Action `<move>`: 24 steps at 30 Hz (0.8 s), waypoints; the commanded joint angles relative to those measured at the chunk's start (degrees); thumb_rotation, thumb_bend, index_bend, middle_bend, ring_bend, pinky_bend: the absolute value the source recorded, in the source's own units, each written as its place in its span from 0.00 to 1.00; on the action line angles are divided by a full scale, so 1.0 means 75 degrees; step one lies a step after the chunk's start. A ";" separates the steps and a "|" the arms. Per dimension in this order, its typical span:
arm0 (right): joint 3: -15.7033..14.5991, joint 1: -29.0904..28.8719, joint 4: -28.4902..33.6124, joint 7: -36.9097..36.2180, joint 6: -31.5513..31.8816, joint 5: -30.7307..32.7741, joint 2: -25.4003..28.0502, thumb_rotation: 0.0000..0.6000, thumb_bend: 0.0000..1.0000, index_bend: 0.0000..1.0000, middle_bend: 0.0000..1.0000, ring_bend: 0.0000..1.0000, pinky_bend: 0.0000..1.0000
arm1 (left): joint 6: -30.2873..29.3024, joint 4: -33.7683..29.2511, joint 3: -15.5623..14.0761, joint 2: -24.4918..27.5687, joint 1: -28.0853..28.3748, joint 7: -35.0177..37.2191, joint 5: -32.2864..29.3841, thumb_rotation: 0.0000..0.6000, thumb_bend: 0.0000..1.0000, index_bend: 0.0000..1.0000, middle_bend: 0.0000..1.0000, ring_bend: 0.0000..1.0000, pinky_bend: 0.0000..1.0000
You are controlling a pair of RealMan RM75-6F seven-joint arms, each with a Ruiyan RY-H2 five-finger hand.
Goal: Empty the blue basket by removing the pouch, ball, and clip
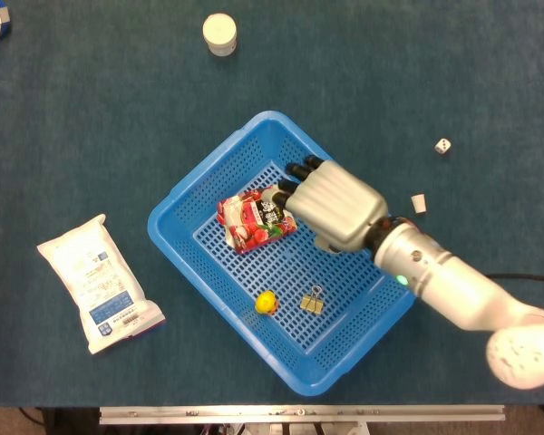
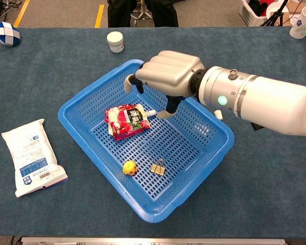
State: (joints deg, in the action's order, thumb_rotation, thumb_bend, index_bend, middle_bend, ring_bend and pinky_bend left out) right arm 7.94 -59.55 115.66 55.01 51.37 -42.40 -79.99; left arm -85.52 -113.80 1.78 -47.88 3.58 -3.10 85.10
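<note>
The blue basket [image 1: 208, 163] [image 2: 92, 87] stands mid-table. In it lie a red fruit-print pouch [image 1: 245, 222] [image 2: 125, 121], a small yellow ball [image 1: 267, 302] [image 2: 129, 167] and a gold binder clip [image 1: 312, 302] [image 2: 158, 167]. My right hand [image 1: 335, 204] [image 2: 168, 74] hovers inside the basket's far side, over the pouch's spout end. Its fingers are spread and hold nothing. The thumb tip hangs just right of the spout. My left hand shows in neither view.
A white bag [image 1: 98, 284] [image 2: 31, 156] lies left of the basket. A white jar [image 1: 219, 33] [image 2: 115, 41] stands behind it. A die [image 1: 442, 145] and a small white cap [image 1: 419, 203] [image 2: 219, 114] lie to the right. A blue-white puzzle cube [image 2: 6, 33] sits far left.
</note>
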 commanded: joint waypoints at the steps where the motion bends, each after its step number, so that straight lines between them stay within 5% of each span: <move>1: -0.0114 -0.0275 -0.0251 0.0058 -0.0041 0.0225 -0.0266 1.00 0.19 0.23 0.34 0.18 0.25 | -0.0020 -0.0018 -0.0011 0.0008 -0.0026 -0.0029 -0.0015 1.00 0.00 0.06 0.00 0.00 0.00; 8: -0.0435 -0.0694 -0.0505 0.0139 -0.0004 0.0495 -0.0486 1.00 0.19 0.23 0.33 0.18 0.25 | -0.0209 -0.0082 -0.0026 0.0047 -0.0149 -0.0049 -0.0003 1.00 0.00 0.06 0.00 0.00 0.00; 24: -0.1405 -0.1034 -0.0224 0.0293 0.0243 0.0860 0.0316 1.00 0.19 0.23 0.33 0.18 0.25 | -0.0144 -0.0020 0.0026 -0.0083 -0.0112 -0.0067 -0.0071 1.00 0.00 0.06 0.00 0.00 0.00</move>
State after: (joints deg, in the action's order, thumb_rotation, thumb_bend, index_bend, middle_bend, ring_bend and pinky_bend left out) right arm -2.23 -67.03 113.72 56.91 53.07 -36.14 -77.92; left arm -86.61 -113.95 1.97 -48.49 2.73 -3.61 84.57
